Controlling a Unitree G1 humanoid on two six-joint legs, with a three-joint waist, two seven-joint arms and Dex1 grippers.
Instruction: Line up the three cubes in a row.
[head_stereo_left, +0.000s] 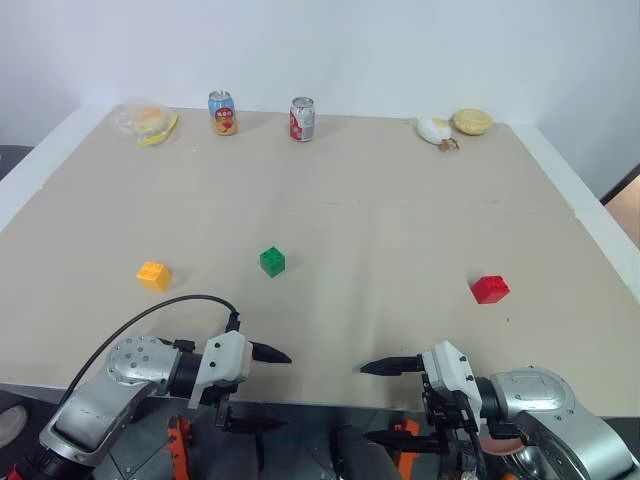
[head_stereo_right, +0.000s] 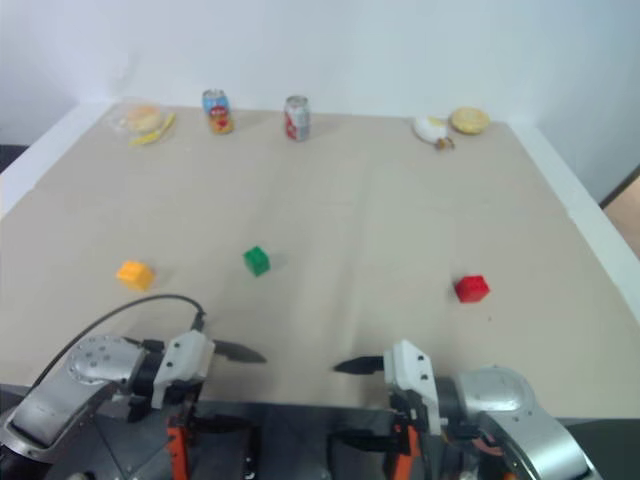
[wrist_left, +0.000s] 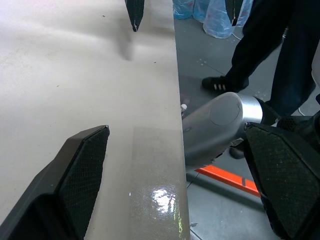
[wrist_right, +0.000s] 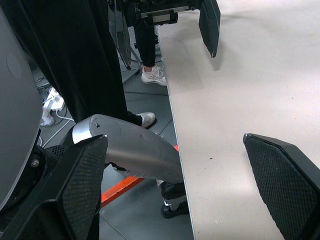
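Note:
Three cubes lie apart on the beige table (head_stereo_left: 380, 220): a yellow-orange cube (head_stereo_left: 153, 275) at the left, a green cube (head_stereo_left: 272, 261) near the middle, and a red cube (head_stereo_left: 490, 289) at the right. My left gripper (head_stereo_left: 262, 390) hangs open at the table's near edge, pointing right, well short of the green cube. Facing it, my right gripper (head_stereo_left: 365, 403) is also open and points left, with nothing between its fingers. In each wrist view one finger is over the tabletop and the other past the edge.
Along the far edge stand two drink cans (head_stereo_left: 222, 112) (head_stereo_left: 302, 119), a bagged bun (head_stereo_left: 148, 120), a white toy (head_stereo_left: 435, 130) and a round bun (head_stereo_left: 472, 121). A person's dark trouser legs (wrist_left: 265, 45) stand beside the table's near edge.

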